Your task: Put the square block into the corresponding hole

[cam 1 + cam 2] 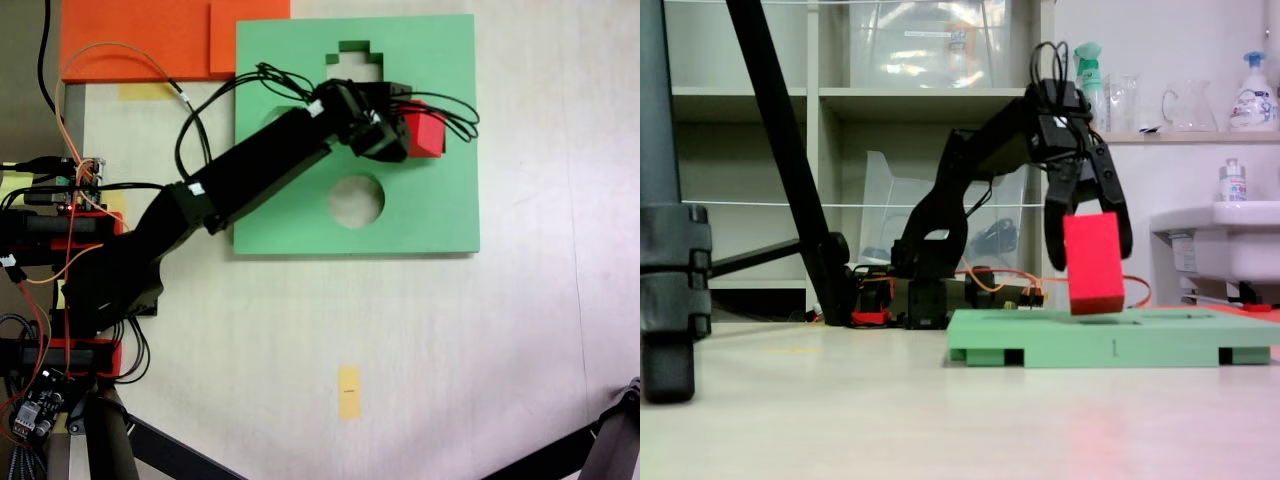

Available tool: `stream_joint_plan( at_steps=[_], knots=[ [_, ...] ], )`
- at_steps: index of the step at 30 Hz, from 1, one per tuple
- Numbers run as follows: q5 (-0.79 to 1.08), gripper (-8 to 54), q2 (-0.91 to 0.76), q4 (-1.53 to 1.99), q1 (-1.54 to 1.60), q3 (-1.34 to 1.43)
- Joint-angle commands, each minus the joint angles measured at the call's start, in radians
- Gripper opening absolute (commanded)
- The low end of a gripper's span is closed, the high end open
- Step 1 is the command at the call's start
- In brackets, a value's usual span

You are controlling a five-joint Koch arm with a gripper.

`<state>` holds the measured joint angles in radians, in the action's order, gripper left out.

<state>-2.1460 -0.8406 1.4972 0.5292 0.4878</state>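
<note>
Green board point(430, 210) lies on the table; fingers point(1087, 250) grasp red block point(1093, 262) just above it.

red block point(1093, 262) in jaws, above green board point(1110, 336)

Orange foam slabs point(150, 40) lie near a yellow tape strip point(348, 391).

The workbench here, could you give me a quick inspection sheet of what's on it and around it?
Surface: pale table, a yellow tape mark.
Job's things: red block held just above the green board; square hole hidden.
Clutter: orange slabs at the board's corner.
Hand: hand shut on the block.
Cables: black and orange wires along the arm.
Surroundings: shelves, sink, spray bottles, tripod leg.
</note>
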Motion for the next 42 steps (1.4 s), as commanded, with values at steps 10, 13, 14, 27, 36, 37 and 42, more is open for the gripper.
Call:
stream_joint_plan(
  at_steps=[10,13,14,27,36,37,42],
  knots=[
    [0.120,15.3,0.005,-0.066,0.032,-0.075],
    [0.120,15.3,0.009,-0.066,0.041,-0.077],
    [0.120,15.3,0.009,-0.069,0.044,-0.078],
    [0.018,15.3,0.038,-0.077,0.064,-0.084],
    [-0.020,15.3,0.103,-0.086,0.052,-0.086],
    [-0.020,15.3,0.109,-0.089,0.049,-0.087],
    [-0.017,15.3,0.141,-0.121,0.037,-0.089]
  ],
)
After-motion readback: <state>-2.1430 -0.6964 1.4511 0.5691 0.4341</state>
